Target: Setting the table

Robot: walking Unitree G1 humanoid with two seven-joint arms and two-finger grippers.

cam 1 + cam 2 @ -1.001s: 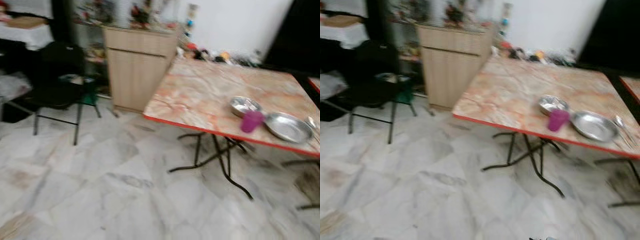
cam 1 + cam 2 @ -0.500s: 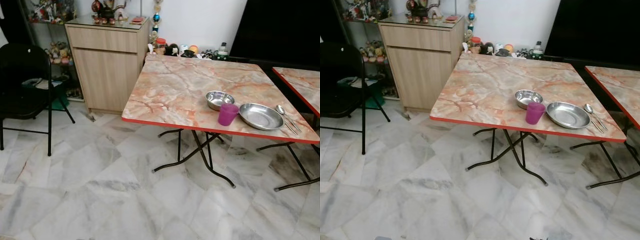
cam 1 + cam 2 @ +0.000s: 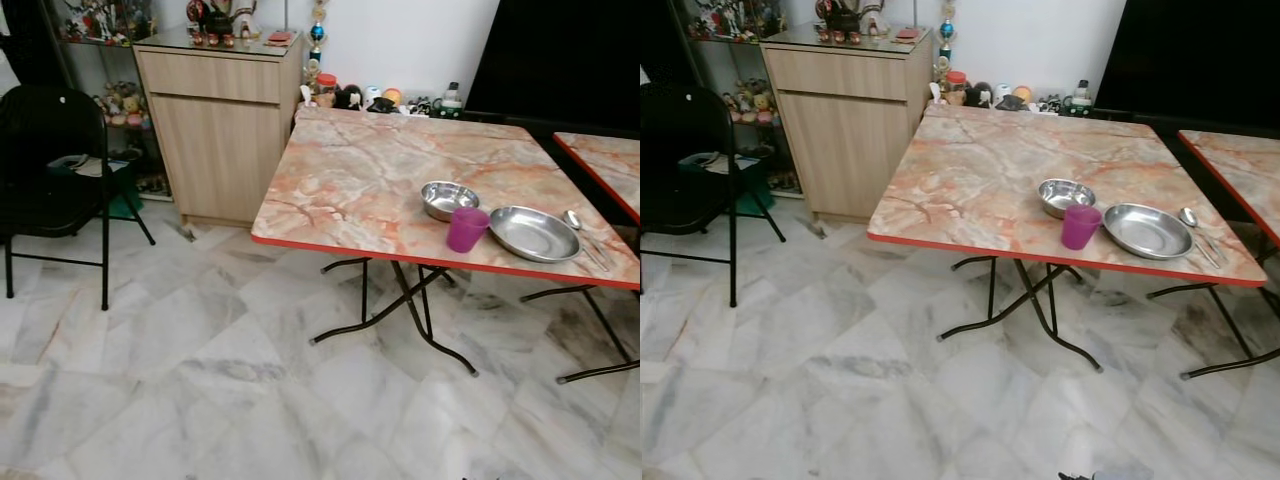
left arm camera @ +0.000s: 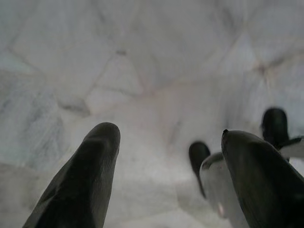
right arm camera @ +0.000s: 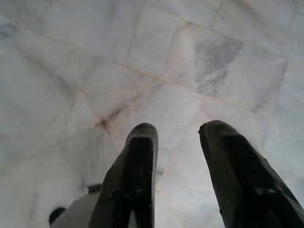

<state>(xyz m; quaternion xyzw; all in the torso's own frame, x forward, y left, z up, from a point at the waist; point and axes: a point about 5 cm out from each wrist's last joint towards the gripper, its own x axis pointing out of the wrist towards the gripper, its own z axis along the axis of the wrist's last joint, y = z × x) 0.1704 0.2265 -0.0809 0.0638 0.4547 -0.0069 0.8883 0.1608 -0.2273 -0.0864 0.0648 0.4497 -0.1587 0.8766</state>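
Floor (image 3: 200, 340): pale marble tiles, stretching from the robot to the furniture.
Tabletop (image 3: 380, 180): orange-veined marble pattern with a red edge, on black folding legs.
Cabinet (image 3: 215, 120): light wood, beside the tabletop's far left corner.
Chair (image 3: 50, 170): black, folding, at the left.
Plate (image 3: 534, 233): steel, near the tabletop's front right edge.
Bowl (image 3: 448, 199): steel, just left of the plate.
Cup (image 3: 466, 229): purple, upright, in front of the bowl.
Spoon (image 3: 580, 228): right of the plate.
Left hand (image 4: 166, 156): fingers apart, holding nothing, above the floor.
Right hand (image 5: 178, 142): fingers apart, holding nothing, above the floor.
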